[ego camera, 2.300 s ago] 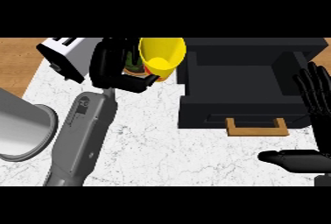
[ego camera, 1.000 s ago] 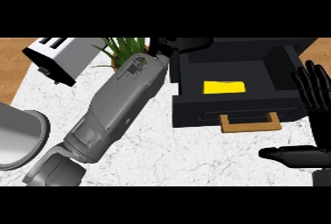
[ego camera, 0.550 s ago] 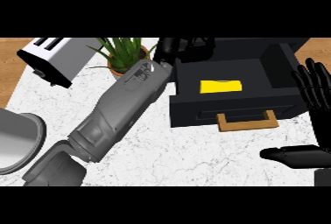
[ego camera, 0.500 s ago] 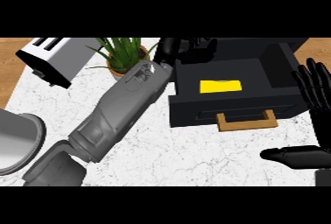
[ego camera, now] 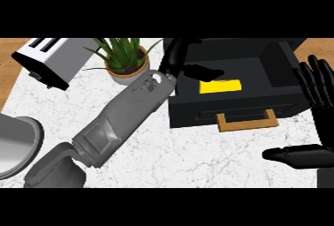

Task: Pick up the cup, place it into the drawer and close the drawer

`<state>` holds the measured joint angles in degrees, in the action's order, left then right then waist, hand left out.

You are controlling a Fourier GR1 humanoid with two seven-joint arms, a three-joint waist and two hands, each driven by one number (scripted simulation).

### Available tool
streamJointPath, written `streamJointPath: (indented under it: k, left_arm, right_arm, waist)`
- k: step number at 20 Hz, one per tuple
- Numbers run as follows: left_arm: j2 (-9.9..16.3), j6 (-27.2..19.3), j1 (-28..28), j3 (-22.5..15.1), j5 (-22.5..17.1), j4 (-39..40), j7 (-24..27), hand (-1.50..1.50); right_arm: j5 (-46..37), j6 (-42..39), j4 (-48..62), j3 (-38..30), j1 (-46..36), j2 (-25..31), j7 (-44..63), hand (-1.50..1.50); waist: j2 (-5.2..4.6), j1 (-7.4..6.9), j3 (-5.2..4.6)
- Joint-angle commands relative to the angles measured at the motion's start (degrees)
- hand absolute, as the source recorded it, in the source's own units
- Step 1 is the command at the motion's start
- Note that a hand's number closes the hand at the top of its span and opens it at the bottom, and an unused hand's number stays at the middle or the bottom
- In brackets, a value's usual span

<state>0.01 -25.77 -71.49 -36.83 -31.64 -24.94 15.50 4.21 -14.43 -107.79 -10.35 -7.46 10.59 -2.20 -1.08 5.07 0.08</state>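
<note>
The yellow cup lies inside the open black drawer, near its middle. My left hand hovers over the drawer's left rim, just left of the cup, with relaxed fingers and nothing in them. Its grey forearm slants up from the lower left. A wooden handle sticks out from the drawer's front. At the view's right edge my right hand rests open, fingers up, beside the drawer, with its thumb low at the right.
A silver toaster stands at the back left. A potted green plant sits between it and the drawer. A grey round pot shows at the left edge. Wooden floor borders the marble counter.
My left hand carried the yellow cup rightward over the drawer and let it go; the cup now lies inside. Since then the hand has edged slightly further over the drawer. My right hand has stayed still.
</note>
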Motion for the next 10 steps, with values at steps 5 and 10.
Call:
streamJointPath:
  k: [5,10]
  left_arm:
    - [0.0,-4.7,-1.0,-1.3,-4.1,-4.9,3.4,-1.50]
    - [0.0,-5.2,-1.0,1.2,-7.6,-6.9,7.4,-1.50]
  right_arm:
    - [10.5,-5.6,0.5,-1.6,1.0,-0.2,0.1,-1.50]
    - [11.2,-8.6,-3.6,-0.2,2.9,2.3,2.8,1.50]
  waist:
    - [0.37,-0.82,0.00]
    - [0.65,-1.61,-0.05]
